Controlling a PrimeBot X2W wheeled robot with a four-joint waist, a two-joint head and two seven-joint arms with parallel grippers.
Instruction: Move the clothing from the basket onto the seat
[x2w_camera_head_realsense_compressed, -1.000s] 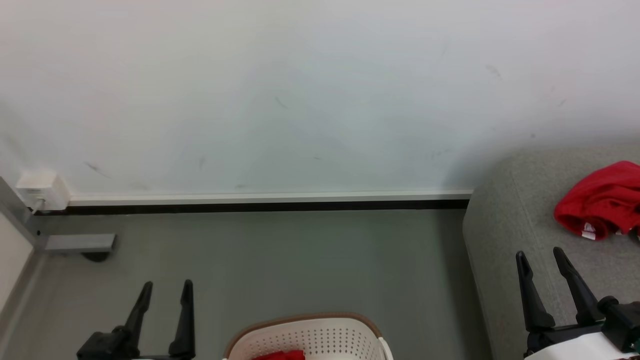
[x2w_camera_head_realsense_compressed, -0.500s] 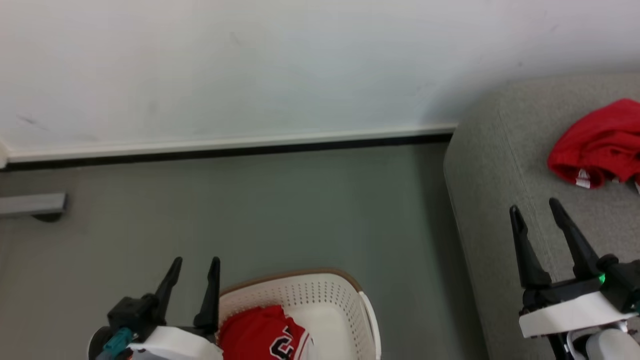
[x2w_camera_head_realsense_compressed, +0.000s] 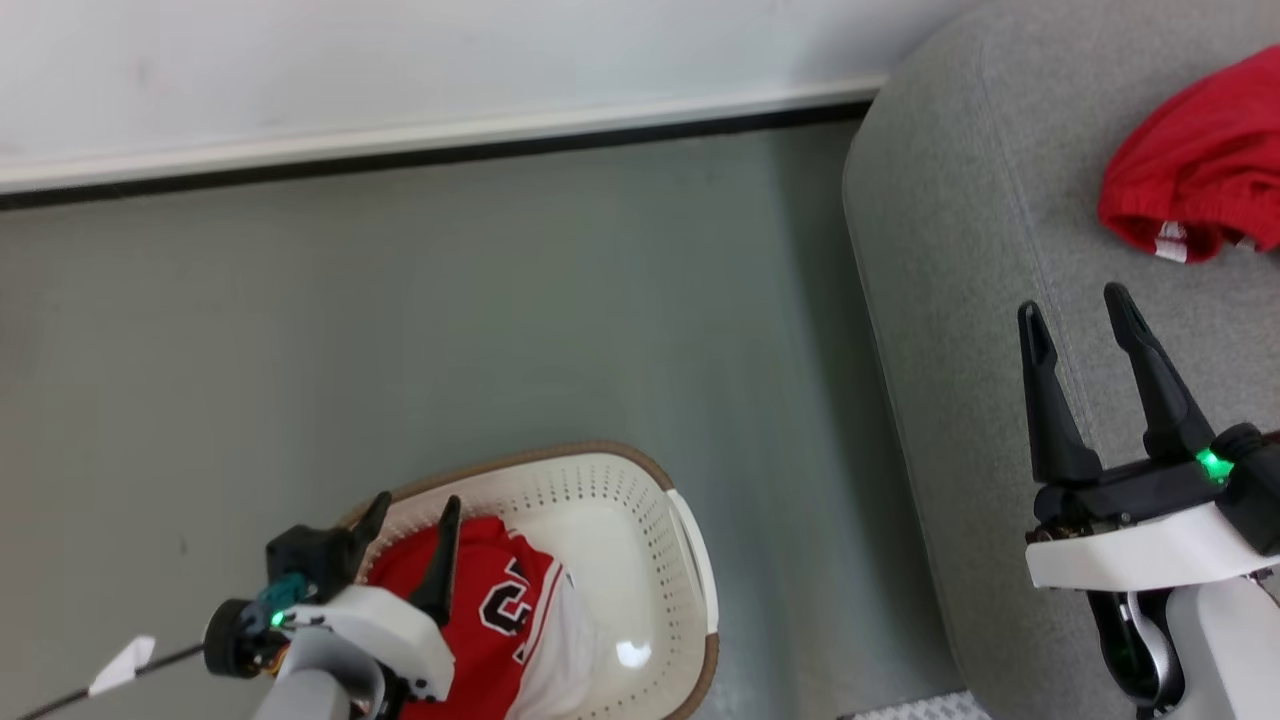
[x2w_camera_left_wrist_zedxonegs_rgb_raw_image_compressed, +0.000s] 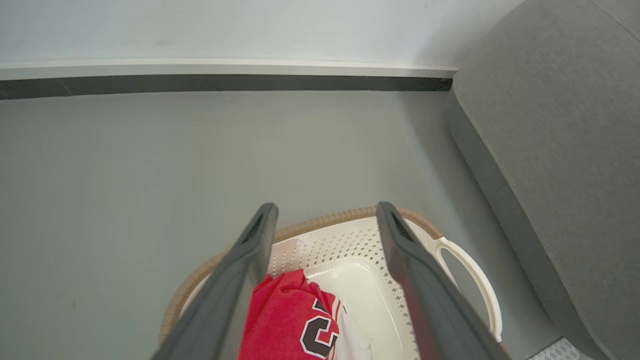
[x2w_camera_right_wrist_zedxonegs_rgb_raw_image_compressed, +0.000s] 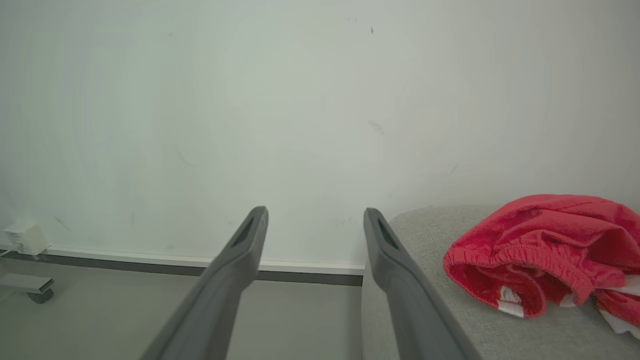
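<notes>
Left gripper (x2w_camera_head_realsense_compressed: 416, 504), jaws apart and empty, is still well above the jersey (x2w_camera_head_realsense_compressed: 478, 562) in the basket (x2w_camera_head_realsense_compressed: 640, 482); I'd drop straight down, right gripper (x2w_camera_head_realsense_compressed: 1072, 300) is well away.

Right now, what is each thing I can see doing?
jersey: crumpled in the basket, not held.
shorts: bunched up on the seat.
basket: upright, jersey inside.
seat: holding the shorts.
left gripper: fingers open, empty, above the basket.
right gripper: fingers open, empty, at the seat's edge.
</notes>
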